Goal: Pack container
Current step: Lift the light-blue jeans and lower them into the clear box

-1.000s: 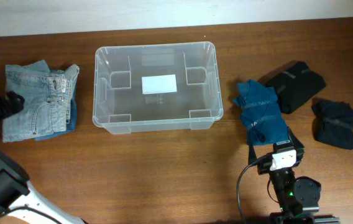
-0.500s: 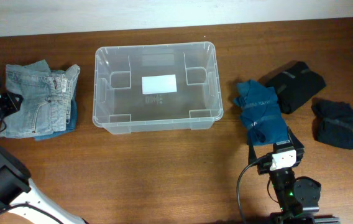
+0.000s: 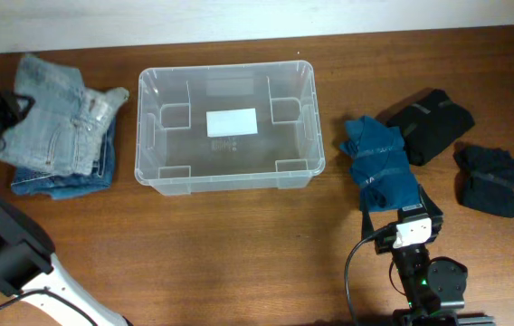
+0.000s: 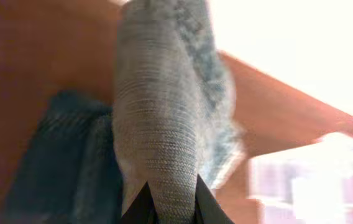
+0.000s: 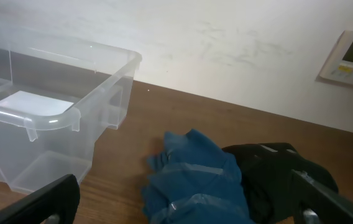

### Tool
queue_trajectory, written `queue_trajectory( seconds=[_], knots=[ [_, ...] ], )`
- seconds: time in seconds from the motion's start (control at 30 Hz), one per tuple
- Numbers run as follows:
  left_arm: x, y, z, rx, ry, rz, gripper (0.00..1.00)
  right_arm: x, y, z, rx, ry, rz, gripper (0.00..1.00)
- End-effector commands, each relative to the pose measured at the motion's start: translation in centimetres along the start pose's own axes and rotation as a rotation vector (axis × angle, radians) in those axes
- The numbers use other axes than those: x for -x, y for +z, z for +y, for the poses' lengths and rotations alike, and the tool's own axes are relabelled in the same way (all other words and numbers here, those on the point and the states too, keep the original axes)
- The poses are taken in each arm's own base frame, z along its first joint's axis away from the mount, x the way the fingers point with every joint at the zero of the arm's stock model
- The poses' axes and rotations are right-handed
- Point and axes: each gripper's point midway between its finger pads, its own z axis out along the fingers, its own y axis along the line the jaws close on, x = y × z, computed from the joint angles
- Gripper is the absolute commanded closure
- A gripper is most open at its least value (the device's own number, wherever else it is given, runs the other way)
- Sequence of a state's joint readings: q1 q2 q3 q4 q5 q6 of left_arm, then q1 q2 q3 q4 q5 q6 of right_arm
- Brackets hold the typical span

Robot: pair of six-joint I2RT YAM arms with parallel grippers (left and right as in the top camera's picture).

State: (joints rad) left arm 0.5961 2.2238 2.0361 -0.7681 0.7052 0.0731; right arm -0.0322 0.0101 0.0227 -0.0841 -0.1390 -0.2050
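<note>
My left gripper (image 4: 169, 206) is pinched narrow on a fold of the light jeans (image 4: 158, 124), with the cloth filling the gap between the two fingertips. From overhead, the left gripper (image 3: 4, 110) is at the far left of the table (image 3: 239, 254), and the light jeans (image 3: 53, 118) are bunched over a pair of darker jeans (image 3: 67, 174) that lies flat on the wood. That makes two denim pieces, as far as I can tell.

My right gripper (image 5: 186, 208) is spread wide and holds nothing. Overhead, the right gripper (image 3: 398, 206) is at the near end of the blue garment (image 3: 379, 167), though I cannot tell whether it touches the cloth.

The one container (image 3: 227, 69) sits in the middle of the table, toward the far side, between the jeans and the blue garment. Its mouth faces up and its long axis runs left to right. A white label (image 3: 231, 121) shows on its base.

On the right I count one blue garment and two black garments. One (image 3: 429, 122) is just beside the blue garment and the other (image 3: 490, 179) is further right.
</note>
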Motion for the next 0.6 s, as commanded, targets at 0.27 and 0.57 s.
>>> queue_trajectory(
  seconds=[0.27, 0.57],
  knots=[
    [7.4, -11.9, -27.9, -0.264, 0.289, -0.253, 0.99, -0.3, 0.0, -0.3, -0.016, 0.013, 0.006, 0.02],
    [1.9, -10.9, -36.6, -0.288, 0.155, -0.115, 0.99, -0.3, 0.0, -0.3, -0.016, 0.013, 0.006, 0.02]
  ],
)
